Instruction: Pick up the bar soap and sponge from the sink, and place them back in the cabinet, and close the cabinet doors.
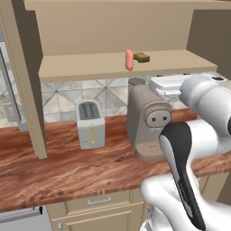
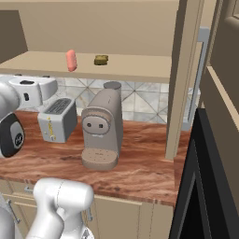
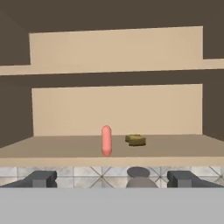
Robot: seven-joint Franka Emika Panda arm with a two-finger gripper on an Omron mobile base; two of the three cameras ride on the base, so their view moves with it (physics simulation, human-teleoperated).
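Observation:
The bar soap (image 1: 129,60) (image 2: 71,60) (image 3: 106,140) stands on end on the bottom board of the cabinet (image 1: 113,27) (image 2: 116,21). The sponge (image 1: 141,57) (image 2: 101,59) (image 3: 136,140) lies just to its right on the same board, a little further back. My gripper (image 3: 112,179) is open with nothing between its fingers, and it hangs in front of the cabinet, below the board's front edge and apart from both items. Both cabinet doors (image 1: 22,81) (image 2: 184,79) stand swung open, seen edge-on. The sink is out of view.
On the wooden counter (image 1: 54,167) under the cabinet stand a toaster (image 1: 90,123) (image 2: 57,119) and a tan coffee machine (image 1: 148,122) (image 2: 101,128), lower than my hand. A dark appliance (image 2: 205,186) borders the counter on the right.

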